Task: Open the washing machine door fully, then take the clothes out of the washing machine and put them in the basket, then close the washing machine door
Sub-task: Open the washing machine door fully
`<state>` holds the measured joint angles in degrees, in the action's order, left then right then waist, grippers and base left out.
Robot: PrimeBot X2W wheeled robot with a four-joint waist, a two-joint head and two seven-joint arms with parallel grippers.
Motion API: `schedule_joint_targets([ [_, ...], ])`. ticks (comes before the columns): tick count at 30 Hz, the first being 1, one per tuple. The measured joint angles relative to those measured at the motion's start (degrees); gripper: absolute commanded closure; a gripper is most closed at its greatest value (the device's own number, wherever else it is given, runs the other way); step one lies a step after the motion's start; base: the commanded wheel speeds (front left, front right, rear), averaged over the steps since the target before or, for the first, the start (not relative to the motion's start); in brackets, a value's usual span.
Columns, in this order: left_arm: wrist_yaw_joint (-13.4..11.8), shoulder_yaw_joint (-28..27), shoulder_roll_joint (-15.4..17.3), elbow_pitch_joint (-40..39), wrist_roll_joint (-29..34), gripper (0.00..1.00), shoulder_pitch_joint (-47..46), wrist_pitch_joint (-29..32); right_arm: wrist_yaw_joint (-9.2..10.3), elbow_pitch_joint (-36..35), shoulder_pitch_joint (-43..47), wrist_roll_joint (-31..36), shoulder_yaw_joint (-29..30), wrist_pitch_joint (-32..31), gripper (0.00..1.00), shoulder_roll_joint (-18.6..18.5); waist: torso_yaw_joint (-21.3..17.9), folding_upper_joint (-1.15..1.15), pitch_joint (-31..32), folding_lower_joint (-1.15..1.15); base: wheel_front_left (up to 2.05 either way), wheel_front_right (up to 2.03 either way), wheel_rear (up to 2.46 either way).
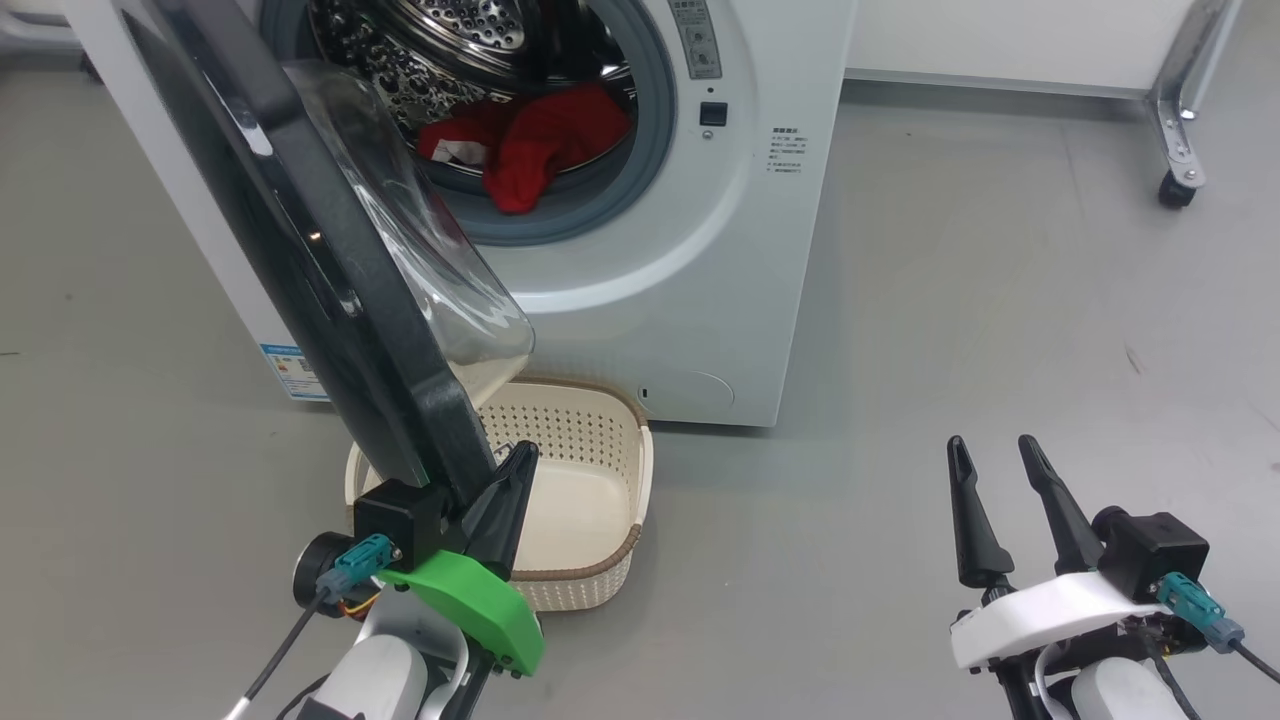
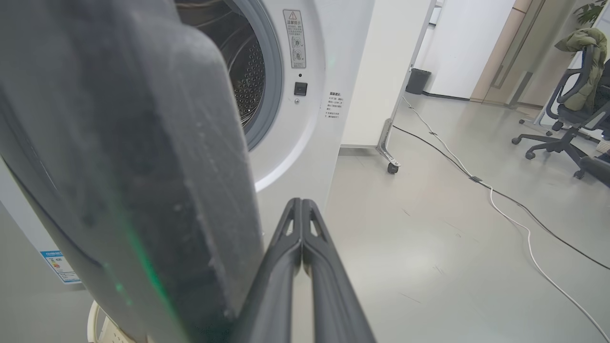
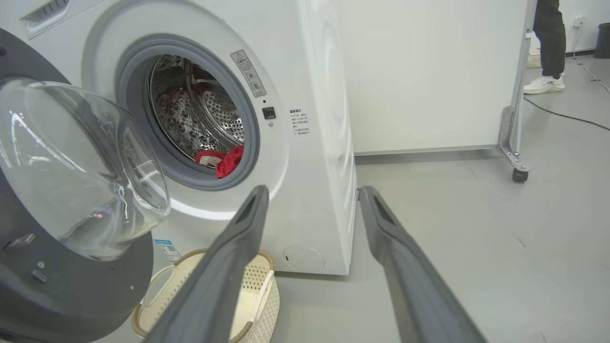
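Observation:
The washing machine (image 1: 700, 300) stands ahead with its door (image 1: 330, 300) swung out towards me, black rim edge-on and glass bowl (image 3: 81, 166) facing the drum. Red clothes (image 1: 525, 140) lie at the front of the drum, one fold drooping over the grey seal; the same clothes (image 3: 228, 159) show in the right wrist view. On the floor under the door sits the cream basket (image 1: 585, 500), with nothing in it. My left gripper (image 1: 522, 455) is shut on nothing, its fingers (image 2: 301, 209) right beside the door's lower rim (image 2: 143, 190). My right gripper (image 1: 990, 445) is open, low at the right, well clear of the machine.
A partition frame on casters (image 1: 1175, 190) stands right of the machine, with bare grey floor between. Cables (image 2: 500, 200) run across the floor further right, near an office chair (image 2: 567, 133) and a bin (image 2: 418, 81). A person's legs (image 3: 548, 47) stand behind the partition.

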<state>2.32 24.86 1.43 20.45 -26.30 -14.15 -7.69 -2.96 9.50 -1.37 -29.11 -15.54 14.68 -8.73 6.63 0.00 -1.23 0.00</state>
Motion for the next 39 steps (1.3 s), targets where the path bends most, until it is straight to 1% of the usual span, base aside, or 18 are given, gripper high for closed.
schedule_joint_targets([
  [5, 0.0, 0.2, -0.1, 0.4, -0.4, 1.00, 0.0, -0.5, -0.03, 0.1, 0.9, 0.0, 0.0, 0.0, 0.00, 0.2, 2.2, 0.00, 0.1, 0.00, 0.00, 0.00, 0.00],
  [7, 0.0, 0.2, -0.1, 0.8, -0.4, 1.00, 0.0, -0.5, -0.47, 0.1, 0.9, 0.0, 0.0, 0.0, 0.00, 0.2, 3.1, 0.00, 0.2, 0.00, 0.00, 0.00, 0.00],
  [18, -0.1, 0.0, 0.0, 1.5, -0.9, 1.00, 0.0, -2.0, -0.49, 0.2, 0.9, 0.4, 0.0, 0.0, 0.00, 0.3, 8.6, 0.00, 0.3, 0.00, 0.00, 0.00, 0.00],
  [21, -0.6, -0.5, 0.0, 1.5, -1.1, 1.00, 0.0, -2.1, -0.51, 0.2, 0.9, 0.5, -0.2, 0.0, 0.00, 0.4, 9.9, 0.00, 0.2, 0.00, 0.00, 0.00, 0.00],
  [32, -2.1, -4.6, 0.3, 1.5, -3.5, 1.00, 0.0, -3.8, -0.69, 0.2, 0.9, 1.2, -1.5, -0.2, 0.00, 0.4, 12.9, 0.00, -1.8, 0.00, 0.00, 0.00, 0.00],
  [34, -2.6, -5.6, 0.6, 1.5, -3.9, 1.00, 0.0, -4.3, -1.03, 0.2, 0.8, 1.6, -1.9, -0.3, 0.00, 0.4, 13.2, 0.00, -2.4, 0.00, 0.00, 0.00, 0.00],
  [39, -3.9, -9.1, 2.2, 1.5, -4.7, 1.00, 0.1, -5.0, -1.04, 0.1, 0.7, 2.0, -2.4, -0.6, 0.00, 0.2, 13.7, 0.00, -3.7, 0.00, 0.00, 0.00, 0.00],
])
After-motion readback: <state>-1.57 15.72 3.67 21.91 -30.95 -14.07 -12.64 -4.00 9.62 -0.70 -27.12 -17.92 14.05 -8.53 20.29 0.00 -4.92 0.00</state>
